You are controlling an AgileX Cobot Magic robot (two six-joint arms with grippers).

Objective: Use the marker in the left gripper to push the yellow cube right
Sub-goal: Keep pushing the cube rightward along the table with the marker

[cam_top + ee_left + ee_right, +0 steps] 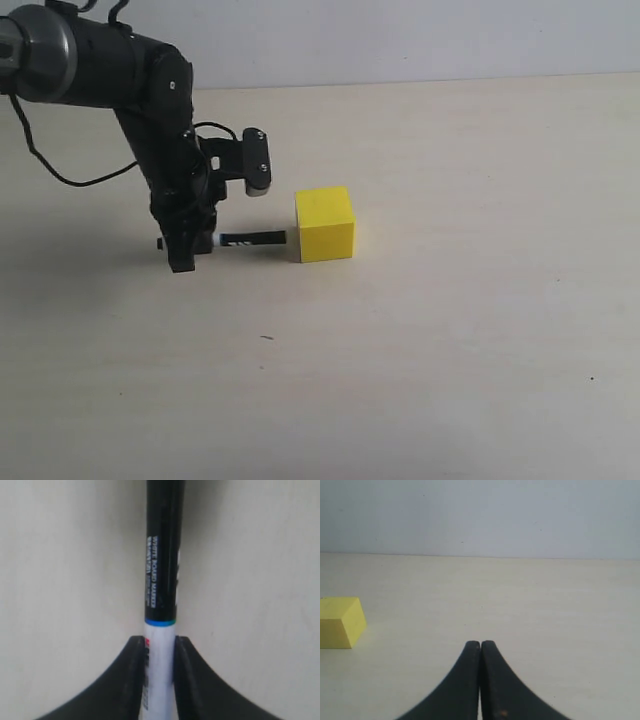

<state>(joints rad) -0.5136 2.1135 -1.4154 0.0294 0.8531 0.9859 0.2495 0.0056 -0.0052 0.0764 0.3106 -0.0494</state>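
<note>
The yellow cube [325, 223] rests on the pale table, a little left of centre in the exterior view; it also shows as a yellow cube [341, 622] in the right wrist view. My left gripper [185, 250] is shut on the marker [250, 239], which lies level just above the table with its black cap pointing right. The cap's end is just short of the cube's left face. In the left wrist view the marker [162, 580] runs straight out from between the fingers [131, 680], white barrel clamped. My right gripper [480, 645] is shut and holds nothing; the exterior view leaves it out.
The pale wooden table [450, 340] stretches to the right of and in front of the cube. A pale wall [400, 40] bounds the far edge. The left arm's dark body and black cables [60, 170] stand at the upper left.
</note>
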